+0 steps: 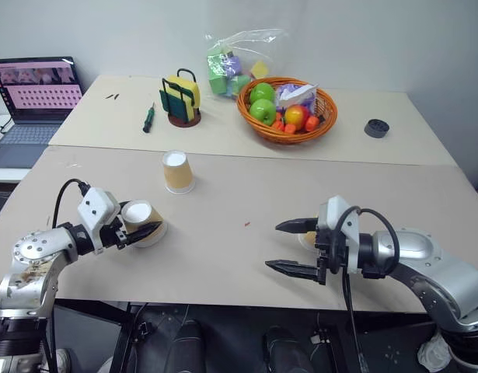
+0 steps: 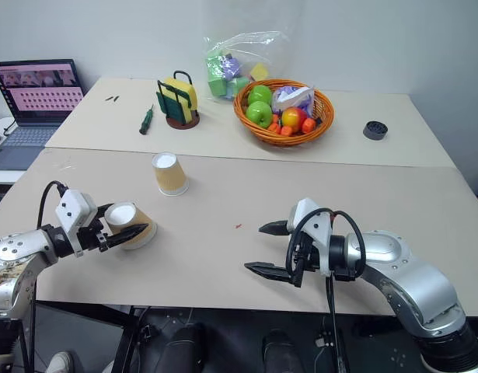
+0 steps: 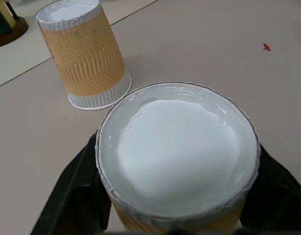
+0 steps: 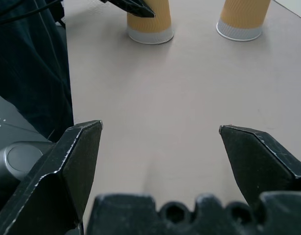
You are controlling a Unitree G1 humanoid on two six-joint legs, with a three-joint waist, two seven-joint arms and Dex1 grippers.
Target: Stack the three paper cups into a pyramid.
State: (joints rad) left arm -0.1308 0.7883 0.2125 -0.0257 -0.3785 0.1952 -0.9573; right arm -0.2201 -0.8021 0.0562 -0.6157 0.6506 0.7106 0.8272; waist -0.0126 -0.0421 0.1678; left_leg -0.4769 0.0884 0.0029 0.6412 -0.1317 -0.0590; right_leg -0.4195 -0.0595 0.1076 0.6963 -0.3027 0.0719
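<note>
Paper cups: two are seen clearly, both upside down, white bases up. One cup (image 1: 177,172) stands on the worktop (image 1: 246,256) toward its left half, near the seam with the rear worktop (image 1: 316,144). A second cup (image 1: 142,222) is found near the front left edge, level, its rim at or just above the surface; whether it is lifted cannot be told. It is clasped between the black fingers of the left pincer (image 1: 145,230), which are closed against its sides; in the left wrist view the white base (image 3: 177,149) is framed by a finger on either side, with the standing cup (image 3: 86,56) close beyond. A pale object (image 1: 308,238) is glimpsed behind the right pincer; it is too hidden to be identified.

Right pincer (image 1: 294,247): held over the front right part of the worktop, pointing toward the left side, fingers spread wide, nothing between them. Both cups are seen well apart from it in the right wrist view.

Rear worktop: a basket of fruit (image 1: 250,116) at centre, a bag of blocks (image 1: 235,66) behind it, a holder with sponges (image 1: 181,99), a green screwdriver (image 1: 148,118), a dark round item (image 1: 376,128) toward the right edge. A laptop (image 1: 33,97) is noted off the left side.
</note>
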